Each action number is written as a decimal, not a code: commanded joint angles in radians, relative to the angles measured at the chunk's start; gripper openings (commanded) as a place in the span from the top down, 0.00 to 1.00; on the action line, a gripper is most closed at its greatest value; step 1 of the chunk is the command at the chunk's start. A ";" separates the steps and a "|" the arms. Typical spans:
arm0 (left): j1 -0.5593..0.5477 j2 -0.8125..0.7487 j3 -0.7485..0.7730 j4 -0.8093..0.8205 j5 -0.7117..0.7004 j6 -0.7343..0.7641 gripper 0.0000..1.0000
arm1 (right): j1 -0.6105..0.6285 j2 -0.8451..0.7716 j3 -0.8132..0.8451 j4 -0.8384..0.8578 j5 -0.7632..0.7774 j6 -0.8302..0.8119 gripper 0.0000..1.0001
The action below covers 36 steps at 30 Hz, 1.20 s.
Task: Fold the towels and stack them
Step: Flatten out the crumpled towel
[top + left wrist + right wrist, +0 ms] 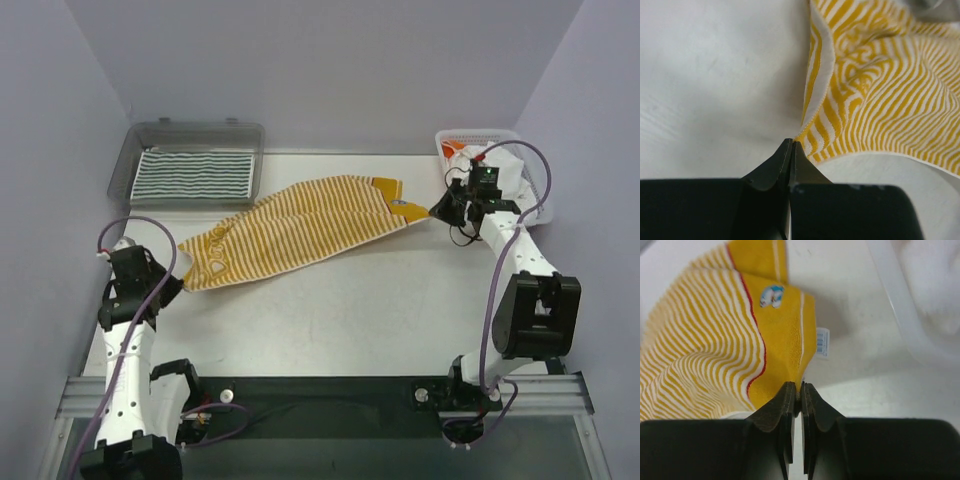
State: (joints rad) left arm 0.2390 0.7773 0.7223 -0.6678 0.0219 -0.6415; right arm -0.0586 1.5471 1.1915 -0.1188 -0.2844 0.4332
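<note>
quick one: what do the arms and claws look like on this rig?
The left arm and right arm have white links, black joint housings and a lilac cable looped alongside each. The left claw and right claw are matte black, tapering to thin pointed tips.

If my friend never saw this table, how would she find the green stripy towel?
Start at the white table and look to its far left corner, where a clear grey tray sits. The green-striped towel lies flat inside it. Its stripes are dark green and white, while the yellow-striped towel is stretched across the middle of the table.
</note>
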 commanded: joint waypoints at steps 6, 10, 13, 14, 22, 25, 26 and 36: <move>-0.049 -0.130 -0.023 -0.168 -0.005 -0.029 0.97 | -0.148 -0.094 -0.222 -0.048 0.149 0.141 1.00; -0.092 -0.153 0.038 -0.240 -0.005 0.009 0.86 | -0.164 -0.097 -0.178 -0.129 0.212 0.142 1.00; -0.122 -0.159 0.098 -0.274 -0.010 0.063 0.25 | -0.159 -0.101 -0.152 -0.182 0.237 0.151 0.73; -0.128 -0.156 0.112 -0.285 -0.008 0.074 0.15 | -0.152 -0.105 -0.147 -0.195 0.243 0.151 0.63; -0.178 -0.056 0.314 -0.251 -0.014 0.244 0.03 | 0.052 -0.165 -0.079 -0.288 0.413 0.116 0.54; -0.208 0.057 0.321 -0.173 0.047 0.232 0.11 | 0.126 -0.127 -0.084 -0.288 0.384 0.134 0.55; -0.230 0.092 0.318 -0.129 0.064 0.220 0.14 | 0.138 -0.099 -0.098 -0.286 0.377 0.150 0.56; -0.605 0.599 0.284 0.100 -0.027 0.065 0.23 | 0.213 0.090 -0.158 -0.232 0.317 0.220 0.58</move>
State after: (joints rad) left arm -0.3233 1.3251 1.0245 -0.6674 0.0158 -0.5056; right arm 0.1566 1.6054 1.0359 -0.3462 0.0326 0.6205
